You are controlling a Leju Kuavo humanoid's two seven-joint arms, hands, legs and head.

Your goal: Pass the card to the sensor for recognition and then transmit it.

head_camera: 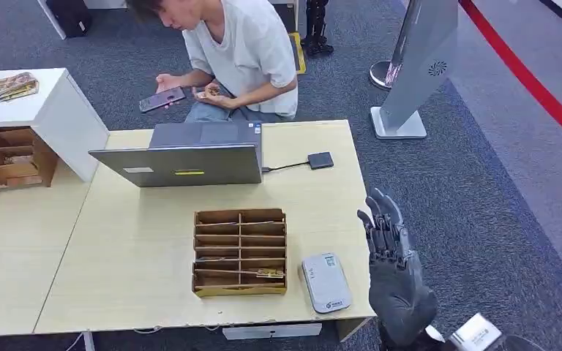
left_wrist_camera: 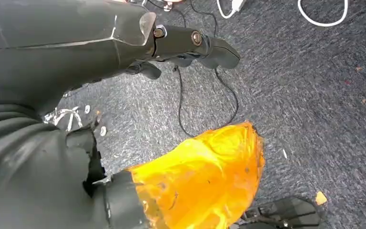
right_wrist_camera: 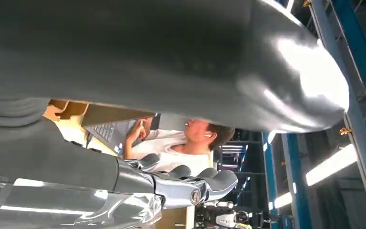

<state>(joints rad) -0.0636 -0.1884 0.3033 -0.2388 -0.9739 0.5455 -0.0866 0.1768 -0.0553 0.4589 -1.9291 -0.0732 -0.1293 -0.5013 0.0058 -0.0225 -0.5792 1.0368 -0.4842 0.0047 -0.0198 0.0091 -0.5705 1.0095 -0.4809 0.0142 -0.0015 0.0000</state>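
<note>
Right robot hand [head_camera: 391, 252] is up off the bench's [head_camera: 139, 256] edge at about 4 o'clock, fingers straight and apart, holding nothing. Your card [head_camera: 267, 273] sits in the cardboard organizer's [head_camera: 239, 252] near row, with the grey sensor [head_camera: 325, 282] just beside it at 3 o'clock. Left robot hand [left_wrist_camera: 181, 45] hangs over the carpet, fingers spread, holding nothing.

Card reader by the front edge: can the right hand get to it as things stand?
Probably yes. The right hand is raised, open and empty, just past the table edge, beside the grey card reader. Nothing lies between them; the cardboard organizer sits on the reader's far side.
</note>
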